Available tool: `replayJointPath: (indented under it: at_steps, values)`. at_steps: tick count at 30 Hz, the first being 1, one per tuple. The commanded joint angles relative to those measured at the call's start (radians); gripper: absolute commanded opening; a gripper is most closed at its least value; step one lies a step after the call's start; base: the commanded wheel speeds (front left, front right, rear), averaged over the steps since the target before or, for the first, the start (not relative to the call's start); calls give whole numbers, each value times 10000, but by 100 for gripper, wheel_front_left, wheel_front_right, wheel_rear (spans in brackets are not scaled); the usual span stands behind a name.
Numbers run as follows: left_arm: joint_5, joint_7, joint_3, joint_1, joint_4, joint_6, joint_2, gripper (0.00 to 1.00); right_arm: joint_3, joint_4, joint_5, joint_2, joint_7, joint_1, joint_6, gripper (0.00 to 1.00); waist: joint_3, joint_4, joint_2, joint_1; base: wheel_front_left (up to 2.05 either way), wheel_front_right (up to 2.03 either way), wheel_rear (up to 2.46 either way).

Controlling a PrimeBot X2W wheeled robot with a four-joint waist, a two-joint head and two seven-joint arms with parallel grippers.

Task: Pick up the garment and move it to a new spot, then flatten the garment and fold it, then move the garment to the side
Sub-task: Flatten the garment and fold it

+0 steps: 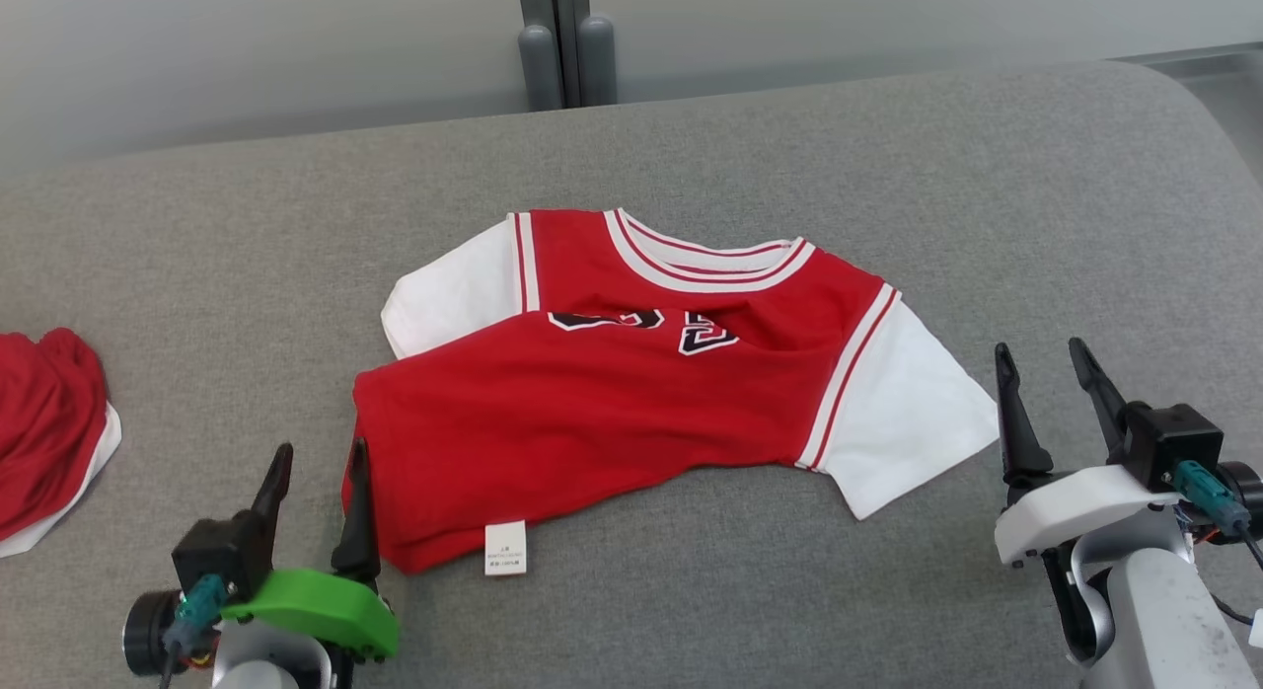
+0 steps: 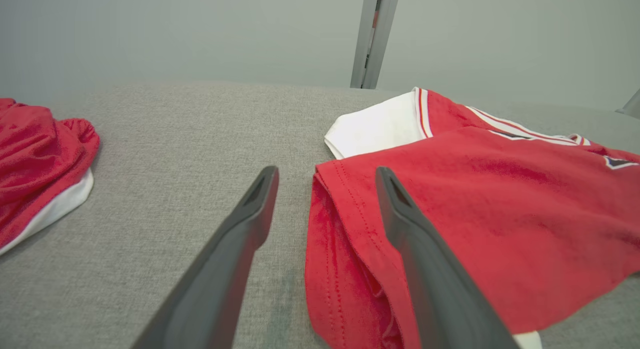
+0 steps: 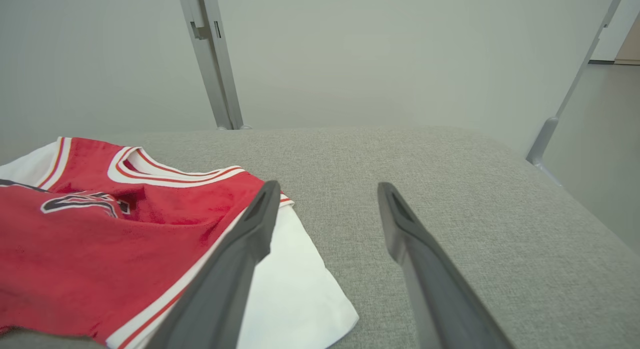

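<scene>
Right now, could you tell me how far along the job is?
Done: the jersey lies spread on the surface, its lower body skewed to the left with a fold across the number. In hand: nothing; the left gripper at its corner and the right gripper beside the sleeve are open. Left: further folds, then moving it aside.

Most likely a robotics test bay or laboratory. Indicated by a wide grey woven-fabric work surface with a rounded far-right corner (image 1: 987, 176), backed by plain pale grey-green wall panels (image 1: 247, 57). Divided at far centre by a grey metal upright post (image 1: 567, 38); flanked at far right by a slanted grey metal strut (image 3: 542, 139) over smooth grey flooring (image 3: 600, 164). Laid out on top: red-and-white short-sleeved jersey (image 1: 592, 413) at centre, crumpled red-and-white cloth bundle (image 1: 44, 422) at near left.
</scene>
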Motion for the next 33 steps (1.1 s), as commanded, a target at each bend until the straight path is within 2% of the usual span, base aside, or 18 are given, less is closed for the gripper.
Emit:
replayJointPath:
  at_steps: [1,7,16,33]
  values:
    - [182,-4,41,326,-117,-29,-62,100,53,-96,-25,-45,0,259,-14,100,-322,85,0,0,0,0,0]
    - [511,-4,271,1411,-473,-29,-485,100,94,9,55,-42,0,934,-14,100,-892,188,0,0,0,0,0]
    - [640,-4,226,1949,-632,-29,-591,100,209,285,-15,-40,0,1373,-14,100,-1108,180,0,0,0,0,0]
    - [-358,-3,-954,1078,-96,-29,-440,100,483,262,-60,-40,0,783,-14,100,-113,-32,0,0,0,0,0]
